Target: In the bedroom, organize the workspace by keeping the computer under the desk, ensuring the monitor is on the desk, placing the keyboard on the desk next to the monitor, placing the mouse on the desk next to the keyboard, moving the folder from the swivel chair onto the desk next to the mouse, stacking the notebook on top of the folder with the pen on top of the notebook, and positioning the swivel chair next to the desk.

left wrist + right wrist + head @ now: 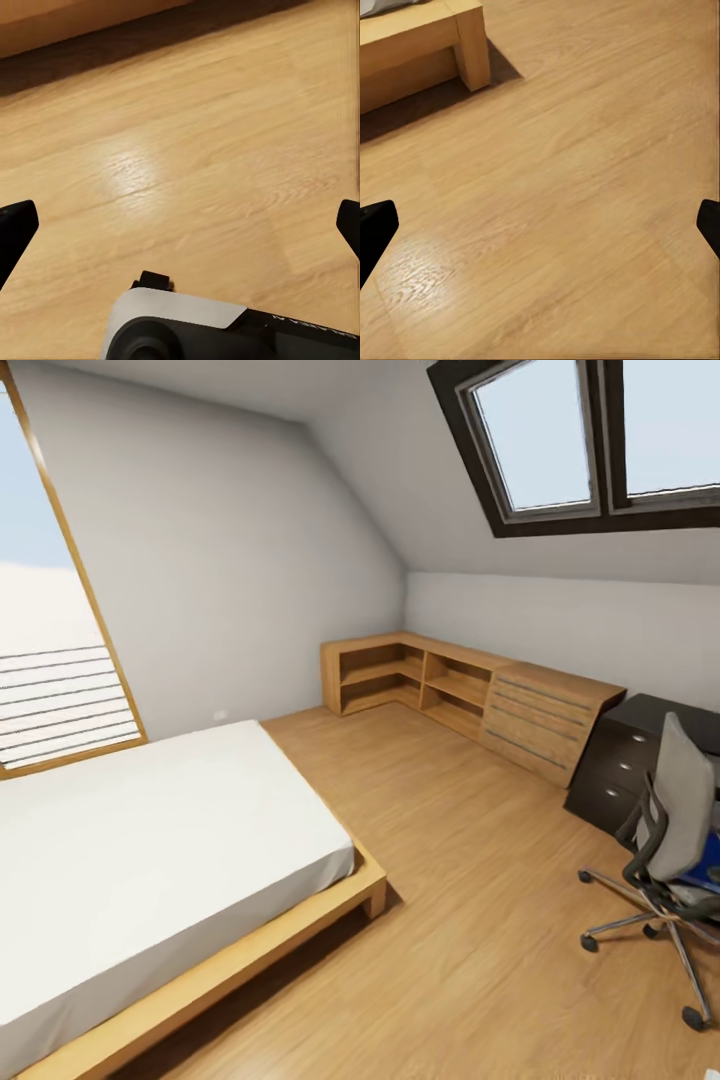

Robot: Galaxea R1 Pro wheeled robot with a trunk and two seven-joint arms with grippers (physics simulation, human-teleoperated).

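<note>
At about 4 o'clock in the head view: swivel chair (672,830), back toward camera, blue folder (702,872) on its seat, black desk (640,745) just behind. Left gripper (180,225) and right gripper (540,225) both spread, empty, over floor (570,195). Right arm judged nearer.

Open wood floor (470,920) mid-room, bed (150,860) blocking left, swivel chair (670,840) before desk (640,745) right
</note>
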